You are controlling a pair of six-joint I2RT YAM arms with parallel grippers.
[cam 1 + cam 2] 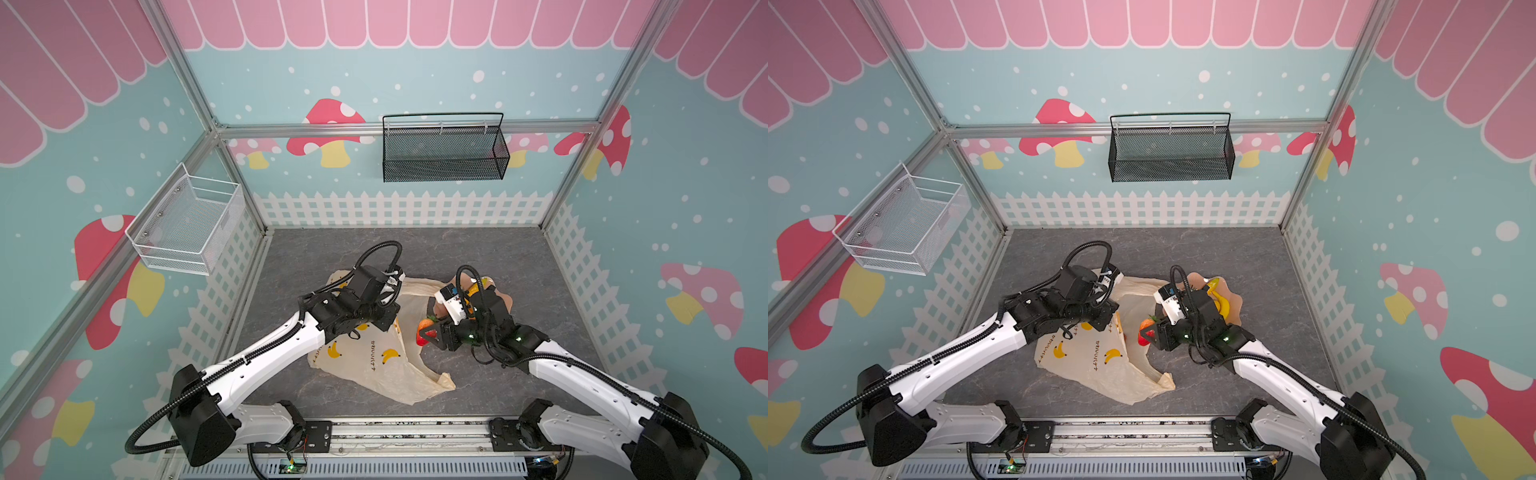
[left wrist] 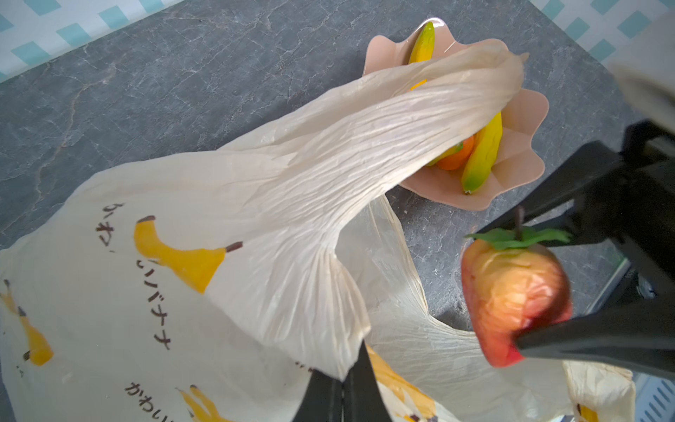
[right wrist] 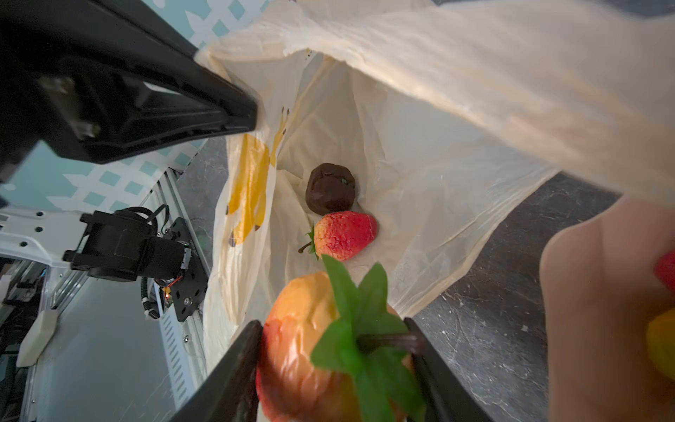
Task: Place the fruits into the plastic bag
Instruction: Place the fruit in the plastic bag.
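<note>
Right pincer (image 3: 332,329): jaws about halfway apart, clamped on one strawberry (image 3: 299,339), green leaves toward the wrist, just above the open mouth of the plastic bag (image 3: 420,164). Left pincer (image 2: 350,380): fully closed, pinching the bag's upper rim, mouth lifted.

Counts. Strawberries: two for certain, the gripped one and a second strawberry (image 3: 345,234) lying inside the bag. Dark brown round fruit (image 3: 330,188): one, inside the bag, touching that second strawberry. Bananas (image 2: 482,157): two, outside the bag, on the pink wavy plate (image 2: 522,120) just beside the bag's mouth. Tangerine (image 2: 456,159): one, same plate, touching a banana. One bag, one plate.

Pose. Right arm (image 1: 582,374): stretched forward, bent inward, wrist above the plate, pincer aimed toward the bag's mouth. Left arm (image 1: 266,353): stretched forward, wrist folded over the bag's far half.

Views. Bag's inside with its two fruits: right wrist view only. Both bananas and the tangerine plain: left wrist view only, with one handle loop (image 2: 420,109) draped across the plate. Same fruits largely hidden under the right arm in both top views. Whole bag lying on the grey tabletop (image 1: 498,257): both top views only. Red sliver at the plate's edge in the right wrist view: too cut off to name.
</note>
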